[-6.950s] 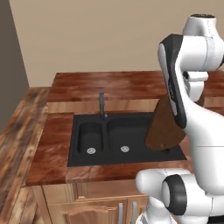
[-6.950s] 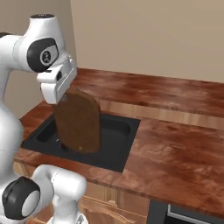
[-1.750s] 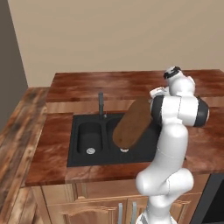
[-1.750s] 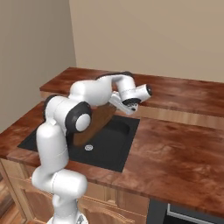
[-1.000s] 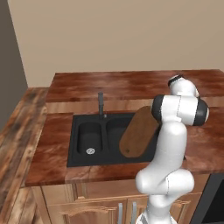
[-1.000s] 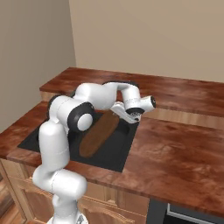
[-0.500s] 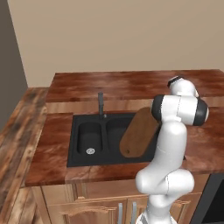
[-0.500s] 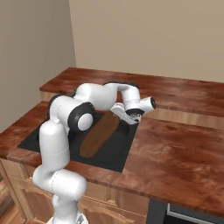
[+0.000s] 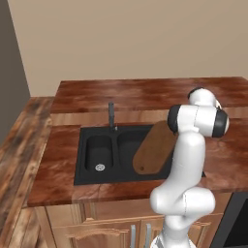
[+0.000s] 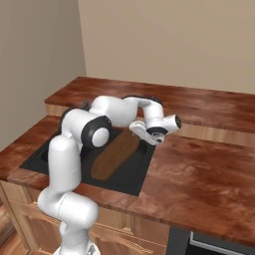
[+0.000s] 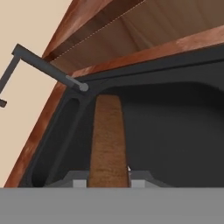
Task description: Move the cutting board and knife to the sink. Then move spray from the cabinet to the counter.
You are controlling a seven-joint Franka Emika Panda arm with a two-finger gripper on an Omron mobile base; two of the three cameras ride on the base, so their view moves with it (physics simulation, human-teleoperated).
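Jaws (image 11: 108,183) of ours clench the cutting board (image 9: 154,154) at its 1 o'clock end, holding it tilted in the right basin of the sink (image 9: 94,131) set into the desk (image 9: 58,164).

The cutting board (image 11: 107,140) runs straight ahead from between the gripper (image 11: 108,180) fingers, slanting into the sink (image 9: 92,167), faucet (image 11: 43,69) beyond.

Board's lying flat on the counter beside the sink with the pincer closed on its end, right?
Not on the counter. The cutting board leans tilted inside the sink, in its right basin, as the left base view shows. The pincer is closed on its end, seen in the hand view.
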